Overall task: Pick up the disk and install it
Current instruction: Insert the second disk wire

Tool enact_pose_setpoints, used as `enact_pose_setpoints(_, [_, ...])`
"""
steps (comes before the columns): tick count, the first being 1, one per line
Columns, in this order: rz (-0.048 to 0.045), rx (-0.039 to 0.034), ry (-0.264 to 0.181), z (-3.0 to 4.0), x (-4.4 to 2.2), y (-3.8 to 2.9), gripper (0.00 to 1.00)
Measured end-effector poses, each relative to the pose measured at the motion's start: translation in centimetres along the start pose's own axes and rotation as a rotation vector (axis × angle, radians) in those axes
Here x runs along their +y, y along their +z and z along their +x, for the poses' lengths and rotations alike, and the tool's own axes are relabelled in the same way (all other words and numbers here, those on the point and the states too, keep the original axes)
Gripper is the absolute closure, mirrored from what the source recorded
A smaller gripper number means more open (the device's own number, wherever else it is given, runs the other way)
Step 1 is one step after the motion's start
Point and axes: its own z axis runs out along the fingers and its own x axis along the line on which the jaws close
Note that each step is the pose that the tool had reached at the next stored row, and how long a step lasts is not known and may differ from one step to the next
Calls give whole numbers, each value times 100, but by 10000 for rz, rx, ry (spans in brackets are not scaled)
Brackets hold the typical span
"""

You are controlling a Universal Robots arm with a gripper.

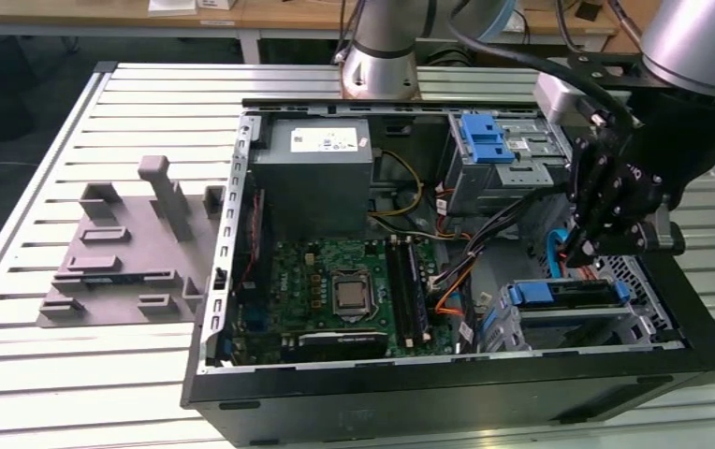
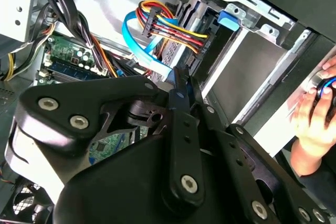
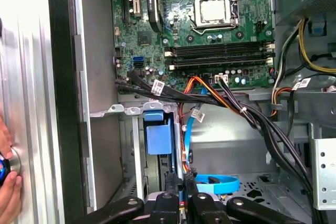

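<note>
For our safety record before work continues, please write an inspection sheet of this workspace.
Surface: slatted silver metal table, carrying an open black computer case.
Job's things: silver disk in blue plastic carrier, sitting in the case's drive bay.
Clutter: grey moulded fixture on the table beside the case.
Grippers: black gripper low over the drive bay.
Cables: flat blue cable and black cable bundle near the gripper.
Surroundings: person's hand outside the case; wooden desks behind.

Legible writing in the open computer case (image 1: 657, 360): DELL, on the green motherboard.
A white sticker (image 1: 328, 140) sits on the grey power supply (image 1: 320, 182) and small white tags (image 3: 158, 88) hang on the black cables (image 3: 220, 103), but the print on each is too fine to make out.
</note>
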Motion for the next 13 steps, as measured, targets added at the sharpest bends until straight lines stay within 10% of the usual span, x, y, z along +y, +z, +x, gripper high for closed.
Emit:
enact_pose_setpoints(5, [-1, -8, -1, 1, -1, 2, 84])
enact_pose_setpoints(9, [-17, -199, 1, 27, -3, 16, 84])
enact_pose_setpoints(13, [-21, -239, 2, 75, -6, 47, 84])
